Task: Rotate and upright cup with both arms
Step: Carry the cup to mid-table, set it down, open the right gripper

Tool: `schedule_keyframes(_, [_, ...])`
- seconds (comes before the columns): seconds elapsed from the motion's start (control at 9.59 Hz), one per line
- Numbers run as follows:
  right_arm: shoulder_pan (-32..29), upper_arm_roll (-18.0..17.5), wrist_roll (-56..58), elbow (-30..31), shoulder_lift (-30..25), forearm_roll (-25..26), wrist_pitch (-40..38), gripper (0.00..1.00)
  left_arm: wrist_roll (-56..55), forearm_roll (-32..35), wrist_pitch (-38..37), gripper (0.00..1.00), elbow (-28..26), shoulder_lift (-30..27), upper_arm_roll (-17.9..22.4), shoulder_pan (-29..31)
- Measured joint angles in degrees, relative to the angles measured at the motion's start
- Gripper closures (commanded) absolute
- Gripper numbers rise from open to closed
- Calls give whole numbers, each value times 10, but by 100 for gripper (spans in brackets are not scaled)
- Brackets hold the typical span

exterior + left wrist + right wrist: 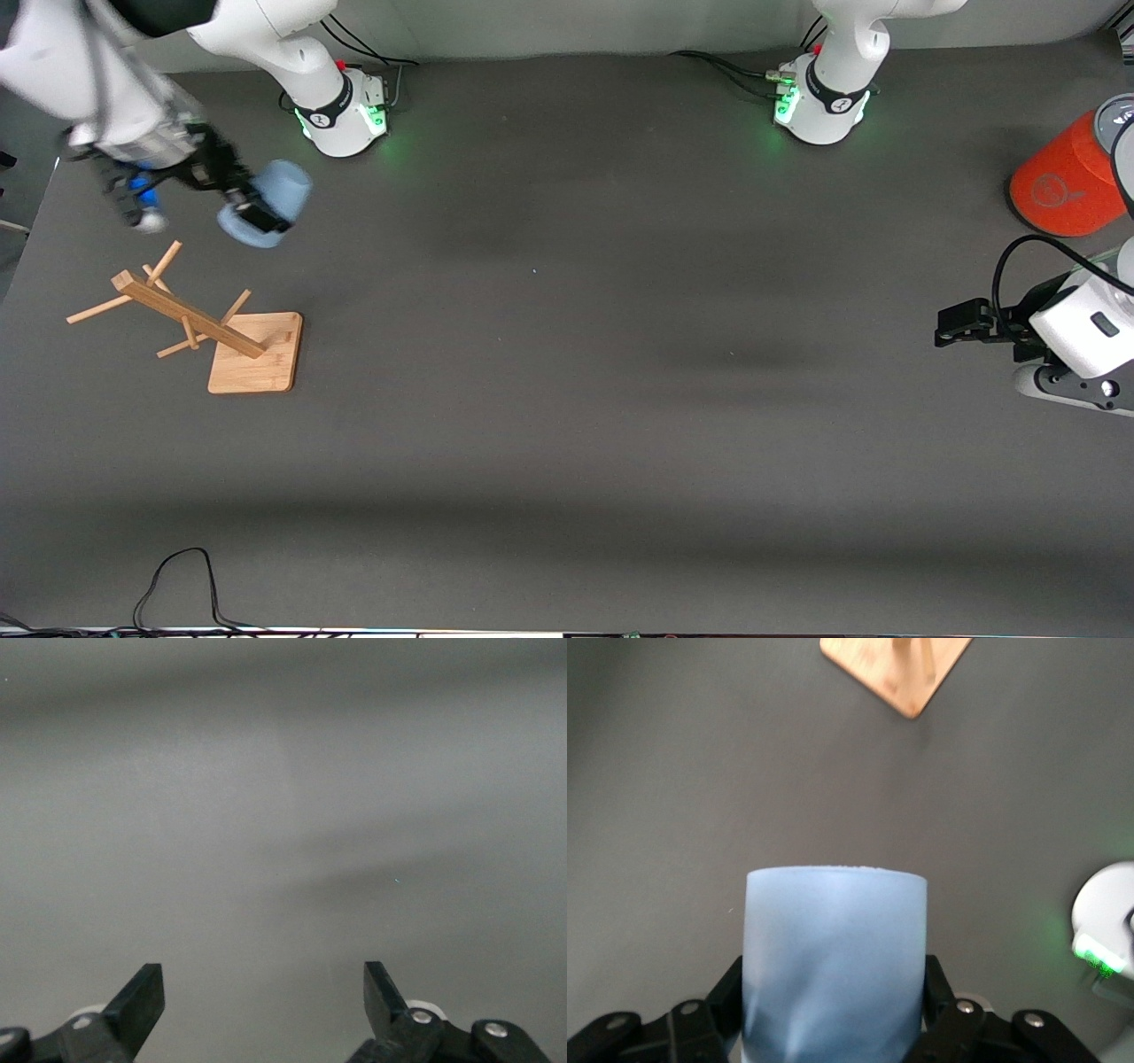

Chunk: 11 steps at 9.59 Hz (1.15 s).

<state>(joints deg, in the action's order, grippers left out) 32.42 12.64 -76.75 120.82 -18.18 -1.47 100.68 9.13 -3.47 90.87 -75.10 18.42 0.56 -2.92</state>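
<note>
The pale-blue cup (276,197) is held in the air, tilted on its side, in my right gripper (257,214). It is over the table at the right arm's end, between that arm's base and the wooden rack. In the right wrist view the cup (837,948) fills the space between the black fingers (725,997), and the right gripper (833,992) is shut on its sides. My left gripper (957,324) is open and empty, high over the table at the left arm's end. The left wrist view shows the left gripper (264,983) over bare grey table.
A wooden peg rack (190,317) stands upright on its square base (257,354), which also shows in the right wrist view (899,673). A large orange cylinder (1063,182) with a grey lid lies near the left gripper. A black cable (177,576) loops at the table's near edge.
</note>
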Motion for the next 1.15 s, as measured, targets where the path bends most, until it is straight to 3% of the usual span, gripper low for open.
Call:
schedule_keyframes(0.21, [110, -2, -168, -51, 61, 0, 21, 46, 0, 0, 0, 0, 0, 0, 0, 1])
schedule_keyframes(0.42, [183, -4, -304, -146, 181, 0, 36, 46, 0, 0, 0, 0, 0, 0, 0, 1])
schedule_keyframes(0.83, [261, -4, -505, -362, 444, 0, 48, 50, 0, -3, -1, 0, 1, 1, 0, 1])
schedule_keyframes(1.15, [287, -4, -616, -424, 565, 0, 109, 50, 0, -6, -1, 0, 1, 1, 0, 2])
